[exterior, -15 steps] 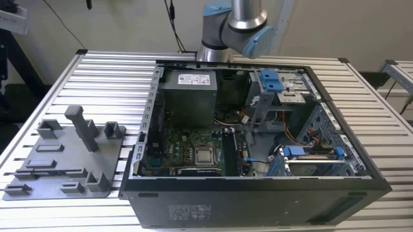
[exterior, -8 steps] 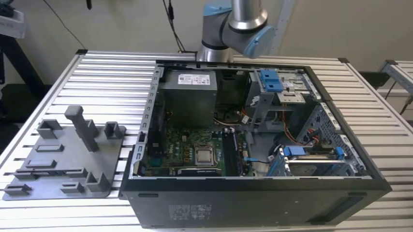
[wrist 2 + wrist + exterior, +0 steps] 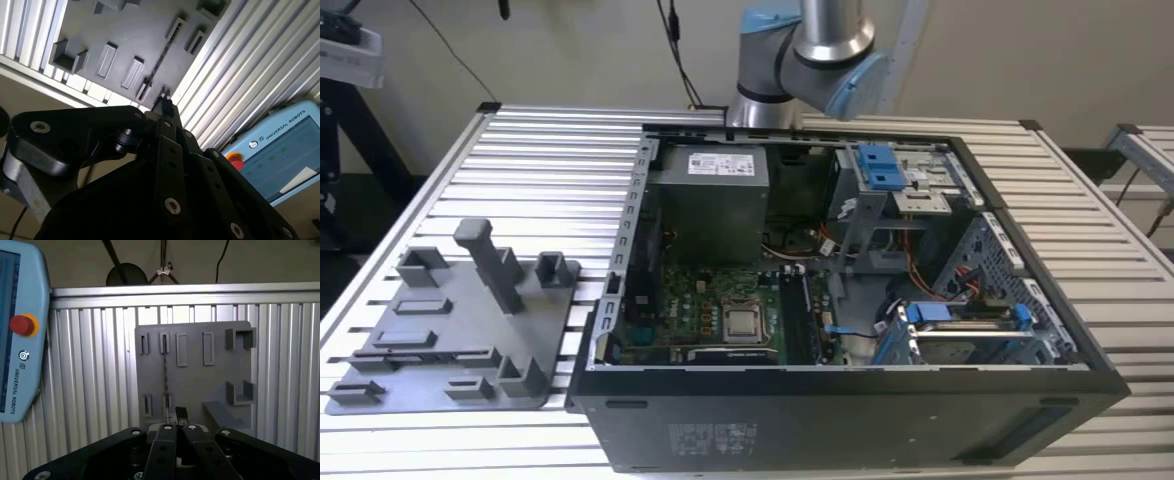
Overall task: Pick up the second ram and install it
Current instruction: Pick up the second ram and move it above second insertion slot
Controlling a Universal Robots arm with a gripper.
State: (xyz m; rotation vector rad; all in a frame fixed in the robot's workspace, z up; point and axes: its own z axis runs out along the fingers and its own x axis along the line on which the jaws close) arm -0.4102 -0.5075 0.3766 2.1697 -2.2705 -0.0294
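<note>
The second ram is a thin dark stick standing on edge in two slots of the grey holder tray. It appears edge-on as a dark line in both wrist views. My gripper hangs well above the tray, its two black fingertips pressed together with nothing between them. In the first wrist view the tips line up just beside the near end of the ram. In the second wrist view the gripper points down toward the tray's edge. In the exterior view the tray lies at the left, beside the open computer case.
A light blue teach pendant with a red button lies on the slatted table beside the tray. Inside the case sit the motherboard with a silver processor, a grey power supply and blue drive brackets. The arm's elbow rises behind the case.
</note>
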